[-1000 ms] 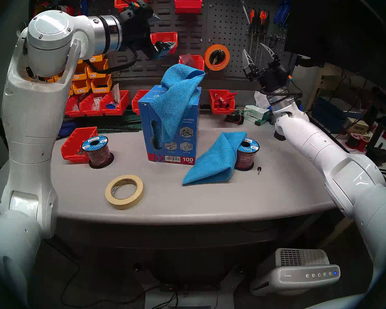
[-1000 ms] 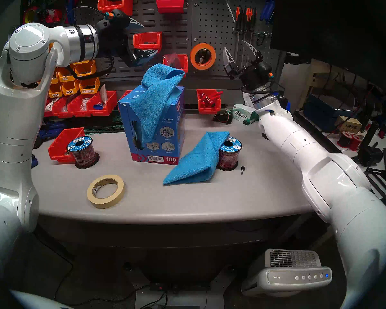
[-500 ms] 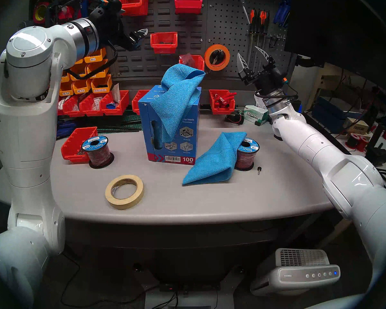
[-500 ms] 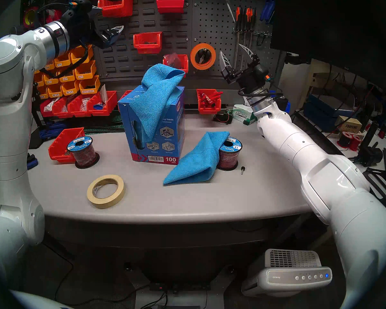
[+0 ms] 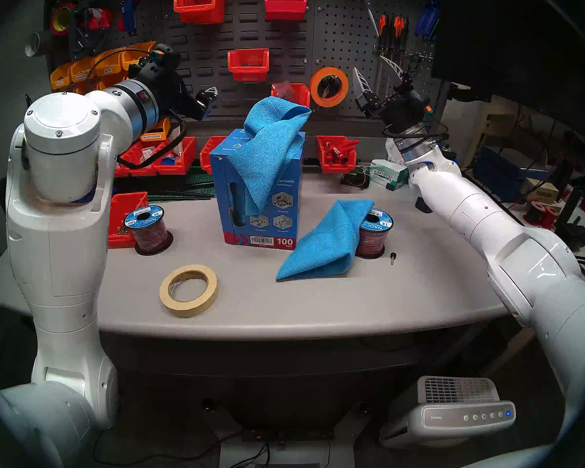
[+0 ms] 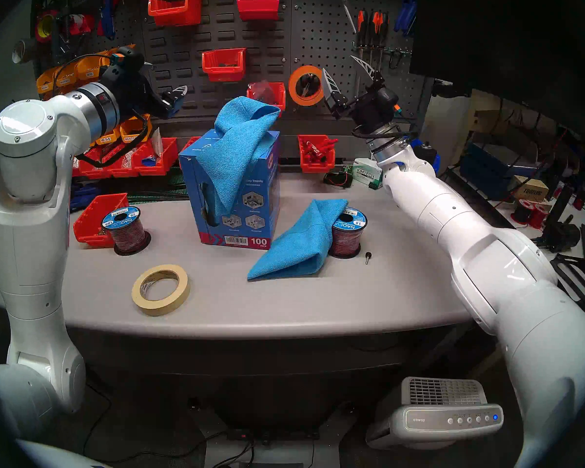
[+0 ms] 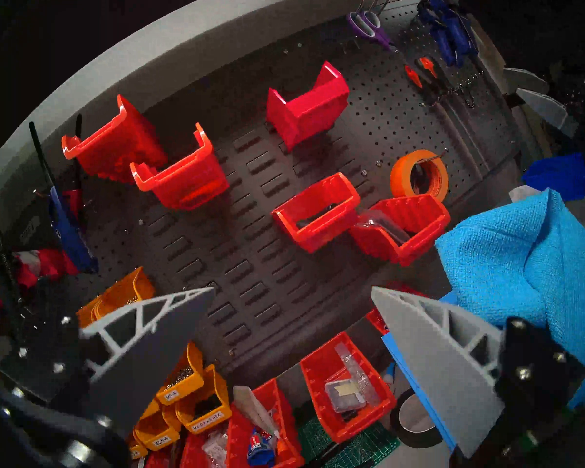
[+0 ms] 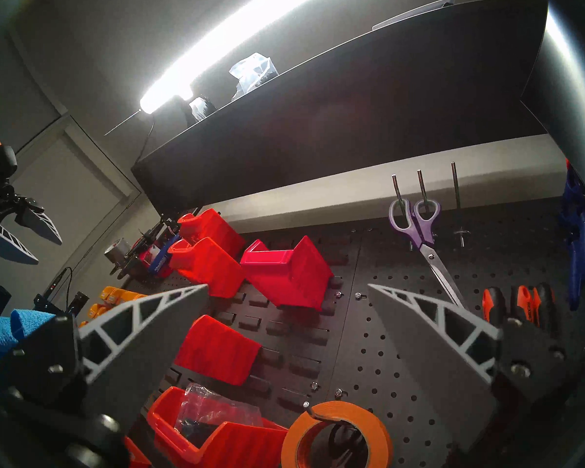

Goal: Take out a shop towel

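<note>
Now we see one bright blue microfiber shop towel (image 5: 321,244) lying at frame centre-right, while our left gripper (image 7: 291,325) and right gripper (image 8: 286,318) both stand apart, empty.

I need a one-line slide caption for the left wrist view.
Open left gripper faces the pegboard bins; blue shop towel at right.

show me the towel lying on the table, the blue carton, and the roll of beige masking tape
towel lying on the table (image 5: 321,251), head left view, middle of its folded cloth.
blue carton (image 5: 284,217), head left view, its printed front face.
roll of beige masking tape (image 5: 206,300), head left view, its outer band.
</note>
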